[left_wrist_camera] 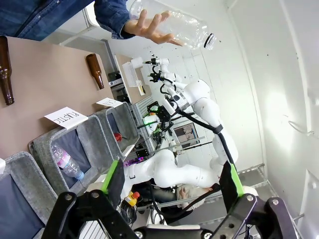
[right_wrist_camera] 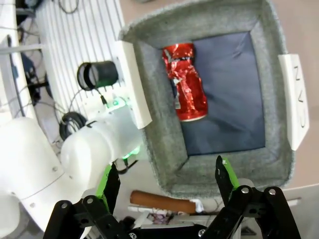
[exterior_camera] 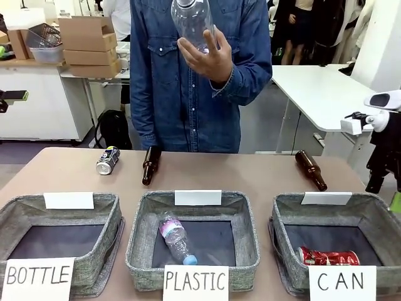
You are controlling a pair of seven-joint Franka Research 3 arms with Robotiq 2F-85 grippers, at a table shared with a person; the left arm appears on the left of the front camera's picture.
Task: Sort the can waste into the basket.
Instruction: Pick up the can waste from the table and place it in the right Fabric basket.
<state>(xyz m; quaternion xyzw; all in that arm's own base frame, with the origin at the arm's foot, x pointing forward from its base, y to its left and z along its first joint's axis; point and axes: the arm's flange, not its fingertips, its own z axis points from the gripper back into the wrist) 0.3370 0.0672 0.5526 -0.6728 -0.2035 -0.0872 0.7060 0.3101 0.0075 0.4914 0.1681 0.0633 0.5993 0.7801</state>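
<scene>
The blue can (exterior_camera: pixel 108 160) lies on its side at the surface's far-left corner, nearest the open left hand (left_wrist_camera: pixel 172 169); right hand (right_wrist_camera: pixel 166 168) open over the basket (right_wrist_camera: pixel 157 124).

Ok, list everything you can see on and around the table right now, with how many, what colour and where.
red can: one, red with white marks, dented, lying in the CAN basket
blue can: one, dark blue and silver, lying on the table, far left
brown bottles: two, brown glass, lying on the table, one left of centre, one far right
clear bottles: two, clear plastic, one in the PLASTIC basket, one held up
BOTTLE basket: one, grey, near left
person's hand: one, holding the raised clear bottle
left gripper: open, empty
right gripper: open, empty, above the CAN basket
</scene>
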